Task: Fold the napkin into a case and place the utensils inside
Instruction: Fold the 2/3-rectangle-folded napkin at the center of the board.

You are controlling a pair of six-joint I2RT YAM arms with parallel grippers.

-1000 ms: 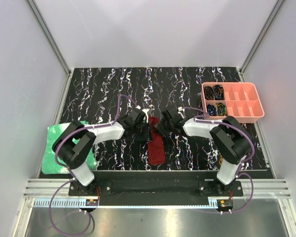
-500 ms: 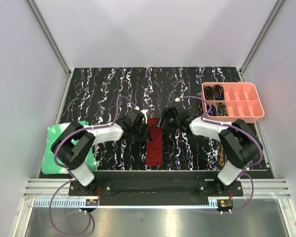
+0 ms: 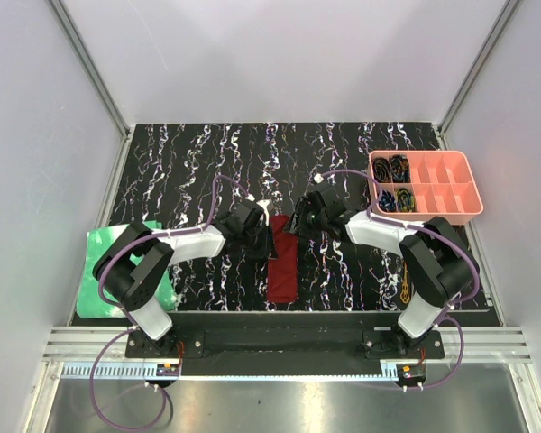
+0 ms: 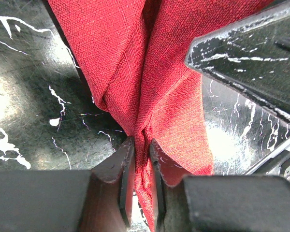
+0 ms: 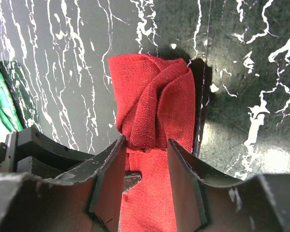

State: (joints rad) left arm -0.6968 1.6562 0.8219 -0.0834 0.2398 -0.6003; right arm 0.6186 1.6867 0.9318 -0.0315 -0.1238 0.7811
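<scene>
The dark red napkin (image 3: 283,263) lies as a narrow, bunched strip between the two arms, running toward the near edge. My left gripper (image 4: 139,145) is shut on a pinched fold of the napkin (image 4: 159,92) at the strip's left side (image 3: 263,242). My right gripper (image 5: 146,145) is open, its jaws straddling the strip's crumpled far end (image 5: 154,96) without squeezing it (image 3: 298,224). One gold utensil (image 3: 405,283) lies by the right arm's base, partly hidden by that arm.
A pink compartment tray (image 3: 451,194) with dark coiled items stands at the back right. A green crinkled sheet (image 3: 97,271) lies at the near left, partly under the left arm. Grey walls close in the black marbled table (image 3: 207,162).
My right gripper has drawn back toward the napkin's far end and let go of the cloth. The strip now lies straighter. My left gripper has stayed put, pinching slightly tighter.
</scene>
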